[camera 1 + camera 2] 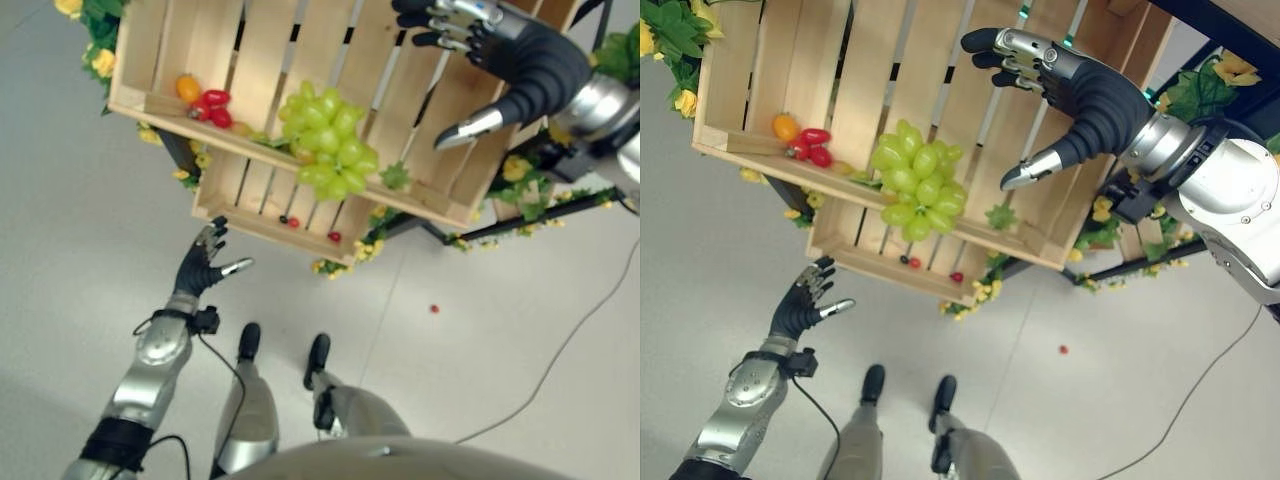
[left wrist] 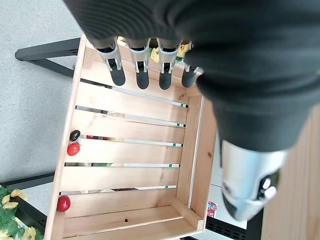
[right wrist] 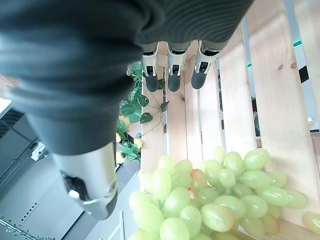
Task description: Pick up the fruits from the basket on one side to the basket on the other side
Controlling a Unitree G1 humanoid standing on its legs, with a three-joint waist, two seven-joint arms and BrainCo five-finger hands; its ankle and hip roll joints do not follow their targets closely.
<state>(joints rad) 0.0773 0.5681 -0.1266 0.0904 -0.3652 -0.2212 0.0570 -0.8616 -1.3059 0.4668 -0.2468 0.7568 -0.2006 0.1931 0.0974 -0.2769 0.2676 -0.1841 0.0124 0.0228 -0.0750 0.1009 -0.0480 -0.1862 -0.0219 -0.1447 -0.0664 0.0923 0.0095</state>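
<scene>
While grapes [image 3: 215, 200] crowd the right wrist view, head views show both hands.

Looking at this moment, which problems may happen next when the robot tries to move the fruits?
1. The green grapes rest against the upper crate's low front edge; a push from the open right hand above might roll them out.
2. One small red fruit already lies on the floor, so others may follow.
3. The open left hand is beside the lower crate, not over it.
</scene>
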